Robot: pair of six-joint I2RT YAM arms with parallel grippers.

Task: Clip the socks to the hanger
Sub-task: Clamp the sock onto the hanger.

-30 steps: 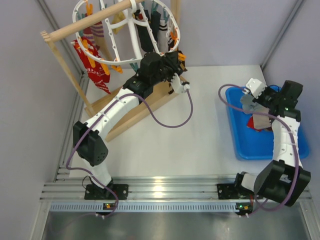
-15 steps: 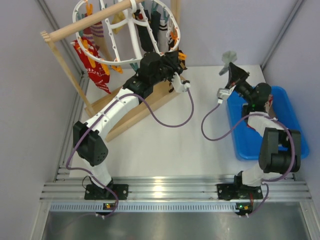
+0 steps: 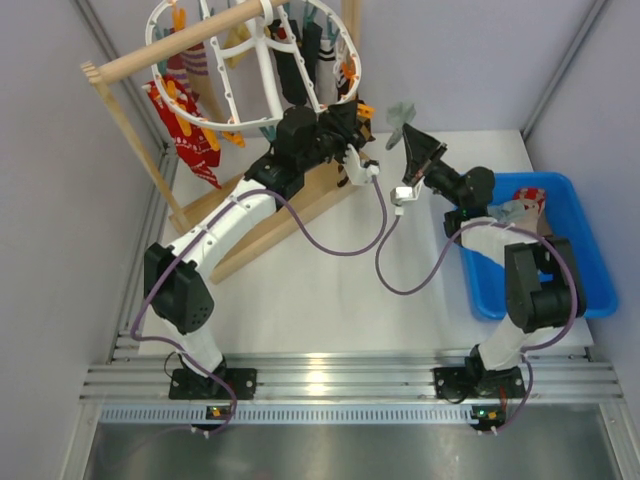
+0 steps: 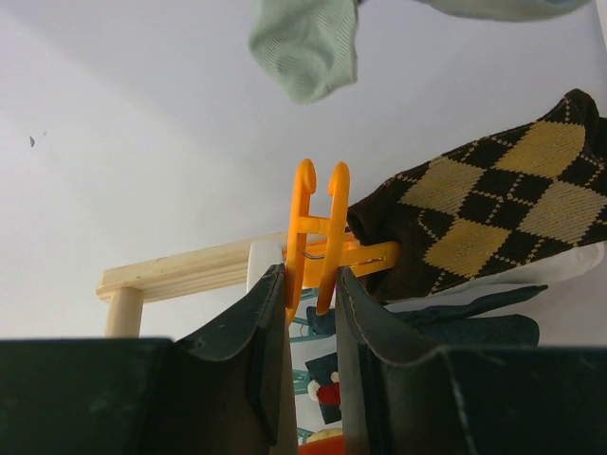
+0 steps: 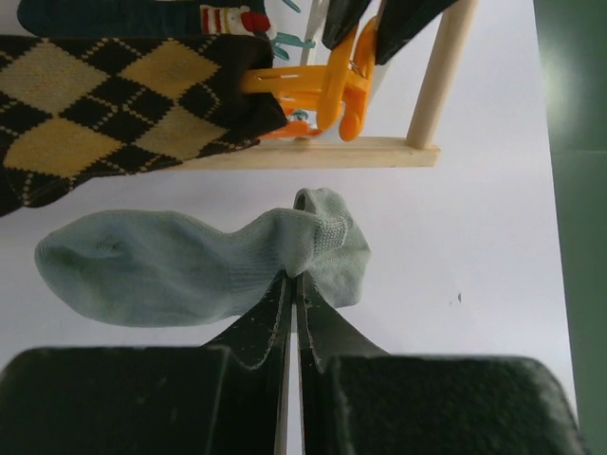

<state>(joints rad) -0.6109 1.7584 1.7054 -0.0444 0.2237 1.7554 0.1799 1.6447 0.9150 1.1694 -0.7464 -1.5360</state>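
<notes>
Hanger: white oval ring with spokes, upper left of the top view, hung on a wooden rack. Several socks are clipped round it, among them a red patterned sock at its left. Left gripper sits at the ring's lower right edge. The left wrist view shows its fingers narrowed onto an orange clip, whose two prongs stand upward. Just right of that, a brown-and-black argyle sock with yellow diamonds hangs from the same orange clip.

Pale grey-green sock is in the air just right of the left gripper, near the held clip but not touching it. Right gripper is directly below it, fingers pressed together on a fold of the fabric. In the right wrist view the longer end lies to the left; the knit is plain, limp and bunched at the pinch.

Blue tray, right of frame, holds further socks.
</notes>
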